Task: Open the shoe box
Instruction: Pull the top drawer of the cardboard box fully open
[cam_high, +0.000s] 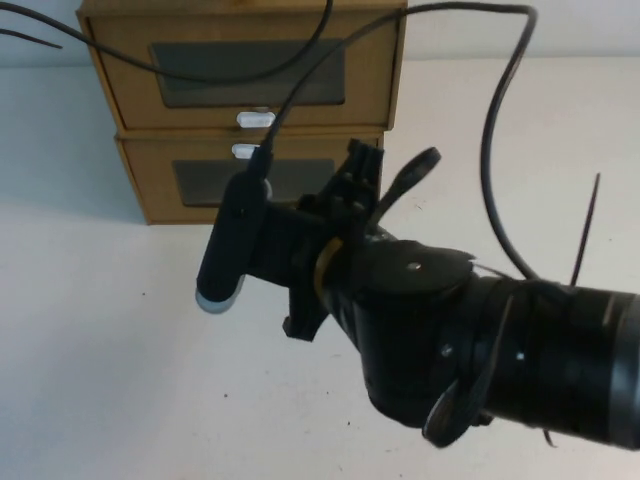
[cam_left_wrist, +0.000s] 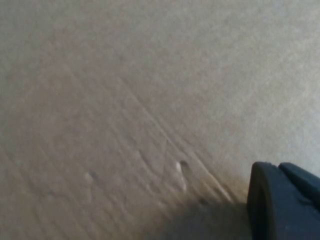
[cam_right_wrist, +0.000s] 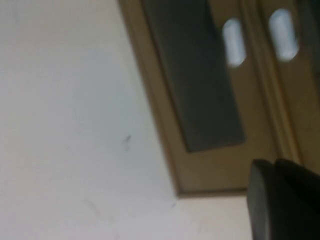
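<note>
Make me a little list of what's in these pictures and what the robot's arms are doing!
boxes: two stacked light-brown wooden boxes with dark windows
handles: small white handles, one on each box front
box state: both closed
right gripper: jaws shut, holding nothing, in front of the lower box, right of the handles
left gripper: seen only in its own wrist view, close over a plain tan surface
table: white tabletop
</note>
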